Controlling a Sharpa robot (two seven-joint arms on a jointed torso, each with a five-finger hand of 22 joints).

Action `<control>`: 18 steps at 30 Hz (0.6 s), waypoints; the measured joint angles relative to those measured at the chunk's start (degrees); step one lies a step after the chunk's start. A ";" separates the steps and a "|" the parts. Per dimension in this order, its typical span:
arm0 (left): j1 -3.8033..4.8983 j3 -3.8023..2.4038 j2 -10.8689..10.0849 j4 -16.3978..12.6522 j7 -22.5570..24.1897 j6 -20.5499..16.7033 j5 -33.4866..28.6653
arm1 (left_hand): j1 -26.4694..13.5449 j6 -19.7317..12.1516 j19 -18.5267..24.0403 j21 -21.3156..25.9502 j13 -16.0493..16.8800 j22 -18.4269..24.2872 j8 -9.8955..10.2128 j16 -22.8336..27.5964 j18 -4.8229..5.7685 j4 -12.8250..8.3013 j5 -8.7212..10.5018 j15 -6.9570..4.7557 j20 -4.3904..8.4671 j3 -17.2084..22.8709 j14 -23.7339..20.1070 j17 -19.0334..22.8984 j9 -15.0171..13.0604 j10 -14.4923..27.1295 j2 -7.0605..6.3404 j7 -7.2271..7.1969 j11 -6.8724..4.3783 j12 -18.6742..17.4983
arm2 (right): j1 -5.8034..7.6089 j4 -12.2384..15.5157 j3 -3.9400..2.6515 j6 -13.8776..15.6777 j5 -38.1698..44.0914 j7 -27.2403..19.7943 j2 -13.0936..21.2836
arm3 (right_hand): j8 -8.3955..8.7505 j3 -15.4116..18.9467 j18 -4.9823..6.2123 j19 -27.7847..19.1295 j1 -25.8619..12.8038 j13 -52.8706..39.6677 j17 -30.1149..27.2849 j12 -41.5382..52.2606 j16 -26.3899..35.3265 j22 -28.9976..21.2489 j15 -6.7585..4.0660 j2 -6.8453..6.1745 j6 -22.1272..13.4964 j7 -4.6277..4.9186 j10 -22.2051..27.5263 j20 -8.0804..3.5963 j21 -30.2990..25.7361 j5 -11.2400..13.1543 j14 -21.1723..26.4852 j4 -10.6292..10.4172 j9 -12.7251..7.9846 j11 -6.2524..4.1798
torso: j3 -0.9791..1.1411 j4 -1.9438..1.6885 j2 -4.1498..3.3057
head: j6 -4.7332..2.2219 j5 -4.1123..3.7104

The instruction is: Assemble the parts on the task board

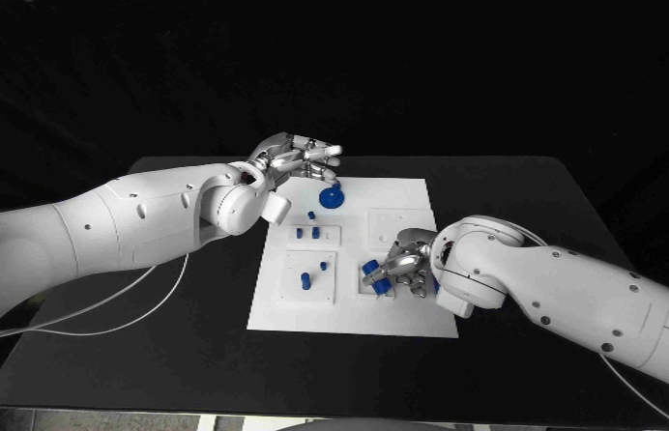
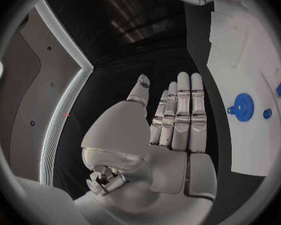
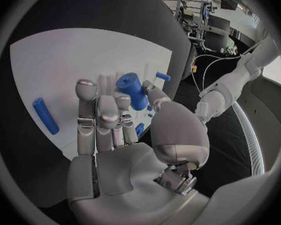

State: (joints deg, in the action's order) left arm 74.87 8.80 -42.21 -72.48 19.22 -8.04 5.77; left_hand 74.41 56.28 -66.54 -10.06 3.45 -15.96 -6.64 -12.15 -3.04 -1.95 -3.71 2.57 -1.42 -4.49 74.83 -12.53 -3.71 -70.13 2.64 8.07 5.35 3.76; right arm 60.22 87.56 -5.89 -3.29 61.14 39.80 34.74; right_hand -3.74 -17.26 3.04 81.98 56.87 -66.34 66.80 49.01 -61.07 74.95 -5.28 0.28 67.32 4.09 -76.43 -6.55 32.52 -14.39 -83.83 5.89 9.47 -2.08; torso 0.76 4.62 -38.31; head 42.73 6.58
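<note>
The white task board [image 1: 401, 197] lies in the middle of the black table. My left hand [image 1: 296, 157] hovers over the board's far left corner, fingers straight and side by side, holding nothing [image 2: 178, 120]. A blue round gear-like part [image 1: 332, 197] lies on the board just beside it [image 2: 243, 106]. My right hand [image 1: 406, 261] is low over the board's near right area and pinches a blue cylindrical part [image 3: 132, 89] between thumb and fingers. A blue bar [image 3: 45, 116] lies on the board by its right edge.
Several small blue parts sit at the board's left half: a pair of pegs [image 1: 308, 231], a longer piece [image 1: 305, 279] and a small one [image 1: 324, 266]. A white cable [image 1: 139, 301] trails across the table at the left. Black table surrounds the board.
</note>
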 measured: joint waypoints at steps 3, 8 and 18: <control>0.00 0.00 0.03 0.02 -0.09 0.16 0.08 | 0.00 0.00 0.00 0.00 0.00 0.00 0.00 0.00 0.00 0.00 0.00 0.00 0.00 0.00 0.00 0.00 0.00 0.00 0.00 0.00 0.00 0.00 | 0.10 -0.75 0.17 -0.29 0.76 -0.03 -0.65 | -0.47 0.66 -0.01 0.00 -0.82 0.07 0.00 -0.22 0.12 0.00 0.01 0.13 1.26 -0.12 -1.10 0.00 0.00 2.21 -0.04 -0.67 -0.02 -0.48 | 0.04 0.03 -0.02 | -0.07 0.12; 0.00 0.00 0.14 0.04 -0.21 0.40 0.19 | 0.00 -0.11 0.00 0.00 0.00 0.10 0.00 0.22 0.00 0.00 0.00 0.00 0.00 0.00 0.00 0.00 0.00 0.21 0.00 0.11 0.20 0.00 | 0.21 -1.65 0.27 -0.62 1.81 -0.17 -1.49 | -0.24 0.94 -0.03 0.00 -1.93 0.13 -0.08 -0.22 0.23 -0.01 -0.16 -0.05 1.94 -0.36 -1.51 0.00 0.00 3.07 0.13 -0.95 -0.15 -0.50 | 0.02 0.10 -0.02 | -0.15 0.23; 0.00 0.00 0.17 0.06 -0.38 0.80 0.34 | 0.00 -0.21 0.00 0.00 0.00 0.17 0.00 0.22 0.00 0.16 0.00 0.00 0.00 0.16 0.00 0.00 0.00 0.21 0.00 0.21 0.20 0.00 | 0.38 -2.79 0.61 -1.18 3.24 -0.43 -2.44 | -0.06 1.35 -0.01 0.21 -2.87 0.13 -0.13 -0.44 0.23 -0.01 -0.29 -0.73 3.76 -1.84 -1.66 -0.21 -0.67 5.07 0.02 -4.54 -0.59 -0.66 | -0.03 0.03 -0.03 | -0.14 0.26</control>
State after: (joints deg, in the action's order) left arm 74.87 8.80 -42.03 -72.42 18.84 -7.24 6.12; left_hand 74.41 56.07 -66.54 -10.06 3.45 -15.79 -6.64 -11.93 -3.04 -1.80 -3.71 2.57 -1.42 -4.33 74.83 -12.53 -3.71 -69.92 2.64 8.27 5.55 3.76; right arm 60.60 84.78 -5.28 -4.47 64.38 39.36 32.30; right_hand -3.80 -15.91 3.02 82.20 54.00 -66.21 66.67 48.57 -60.83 74.94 -5.57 -0.45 71.08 2.24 -78.09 -6.76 31.85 -9.32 -83.82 1.35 8.88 -2.74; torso 0.74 4.65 -38.34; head 42.58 6.84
